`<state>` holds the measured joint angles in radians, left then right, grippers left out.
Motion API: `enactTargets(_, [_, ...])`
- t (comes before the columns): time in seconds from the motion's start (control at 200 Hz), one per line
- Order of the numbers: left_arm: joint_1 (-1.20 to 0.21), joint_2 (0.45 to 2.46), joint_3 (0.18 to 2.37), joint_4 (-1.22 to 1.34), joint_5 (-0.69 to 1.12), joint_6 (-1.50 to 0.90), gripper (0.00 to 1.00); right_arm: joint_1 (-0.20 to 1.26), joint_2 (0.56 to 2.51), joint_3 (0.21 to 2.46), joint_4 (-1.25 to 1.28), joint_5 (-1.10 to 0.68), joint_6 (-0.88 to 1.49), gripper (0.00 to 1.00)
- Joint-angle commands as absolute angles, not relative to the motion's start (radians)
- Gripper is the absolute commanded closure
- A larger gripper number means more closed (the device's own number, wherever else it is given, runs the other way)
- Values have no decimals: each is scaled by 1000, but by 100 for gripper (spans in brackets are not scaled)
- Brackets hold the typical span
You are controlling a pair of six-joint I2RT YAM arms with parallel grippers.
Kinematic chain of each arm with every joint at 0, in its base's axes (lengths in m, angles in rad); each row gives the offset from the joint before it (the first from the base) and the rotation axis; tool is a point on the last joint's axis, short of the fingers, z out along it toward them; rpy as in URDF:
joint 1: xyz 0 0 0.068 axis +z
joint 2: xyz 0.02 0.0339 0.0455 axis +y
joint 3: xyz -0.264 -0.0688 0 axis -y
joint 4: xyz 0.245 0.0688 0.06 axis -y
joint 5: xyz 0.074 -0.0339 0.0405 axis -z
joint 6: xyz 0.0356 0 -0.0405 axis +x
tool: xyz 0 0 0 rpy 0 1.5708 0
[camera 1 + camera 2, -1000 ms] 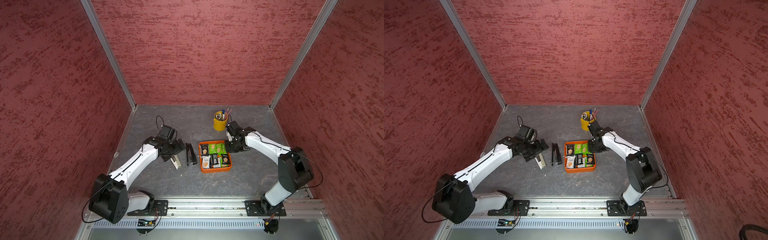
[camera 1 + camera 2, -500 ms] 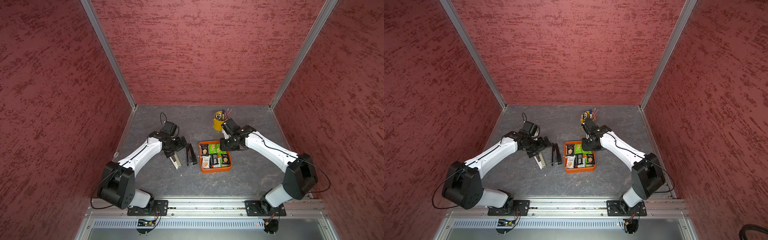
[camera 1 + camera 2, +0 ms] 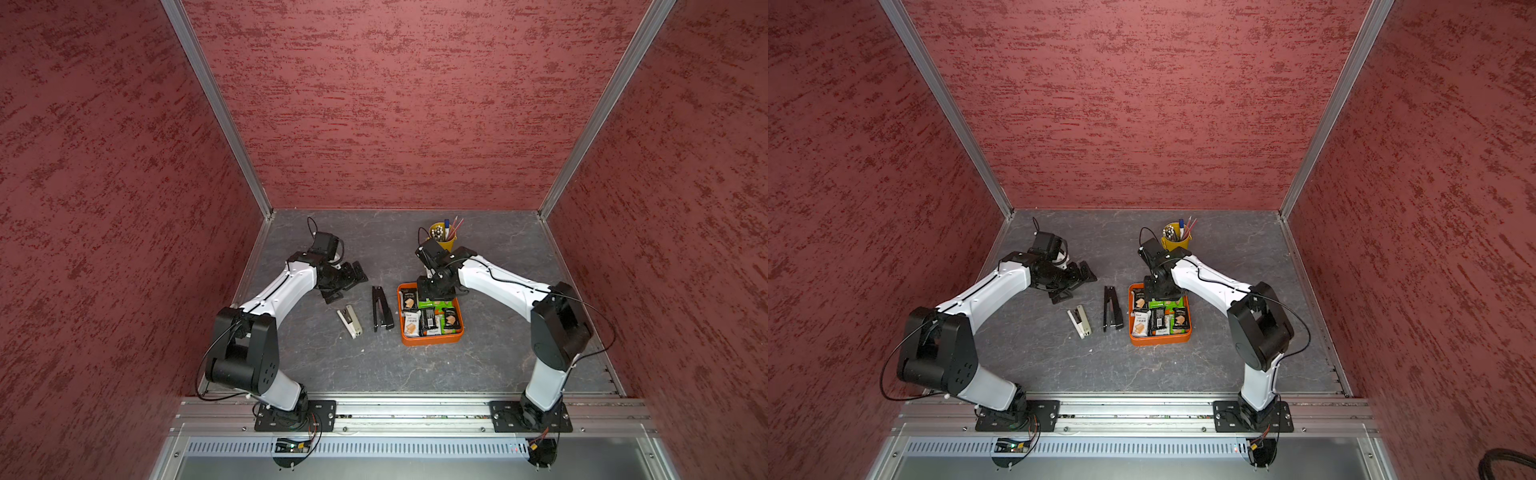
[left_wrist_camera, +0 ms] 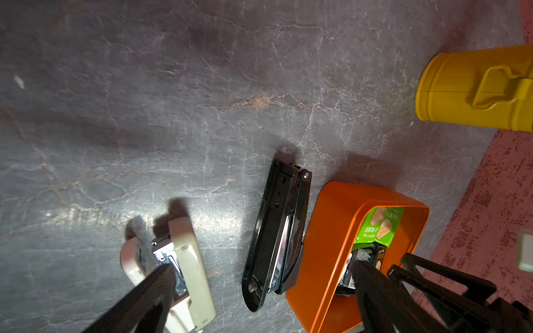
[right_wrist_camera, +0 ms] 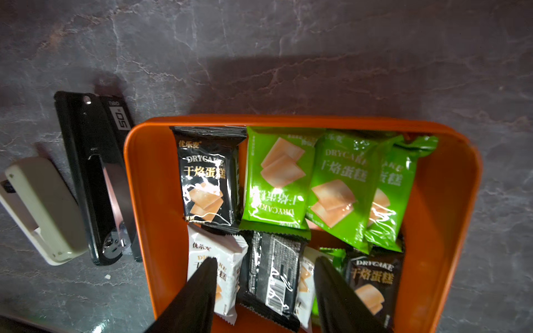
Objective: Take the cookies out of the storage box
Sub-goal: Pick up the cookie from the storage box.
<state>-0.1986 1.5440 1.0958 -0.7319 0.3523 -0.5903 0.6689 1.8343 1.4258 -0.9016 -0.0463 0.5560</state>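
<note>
cookies (image 5: pixel 278 176), sealed packets in green, black and white, each printed with a tan biscuit, lie inside the storage box (image 5: pixel 144 201), an orange tray with low walls and rounded corners. in the right wrist view, three green packets overlap along one wall beside a black one. a white packet, a black packet turned barcode side up and another black packet fill the row nearer the camera. in both top views the box rests on the grey table (image 3: pixel 374 365), in front of the yellow pen bucket (image 3: pixel 445 240), and every visible packet is within its walls. right gripper (image 5: pixel 266 261) hangs over the far half of the box, its fingers parted to a middling width. one tip is over the white packet and the barcode packet shows in the gap between them. nothing is clamped, and contact with the packets cannot be told. left gripper (image 4: pixel 262 266) is spread wide and empty above the table, to the left of the box. black stapler (image 3: pixel 381 309) lies just beside the box's left wall, and beige stapler (image 3: pixel 350 322) lies near it on the side away from the box.
</note>
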Motion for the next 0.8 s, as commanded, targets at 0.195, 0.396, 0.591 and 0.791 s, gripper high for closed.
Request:
enactTargets(0.195, [-162, 1547, 1079, -702, 398, -531, 0, 684, 1907, 1478, -881, 39, 589, 41])
enactTargets(0.396, [-146, 1543, 1076, -710, 407, -511, 0, 686, 1969, 1533, -899, 73, 591, 41])
enactTargets(0.591, [-124, 1545, 1062, -707, 424, -495, 0, 691, 2006, 1550, -921, 111, 607, 41])
enactTargets(0.791, [-111, 1553, 1063, -707, 439, -486, 0, 694, 2027, 1549, -920, 117, 612, 41])
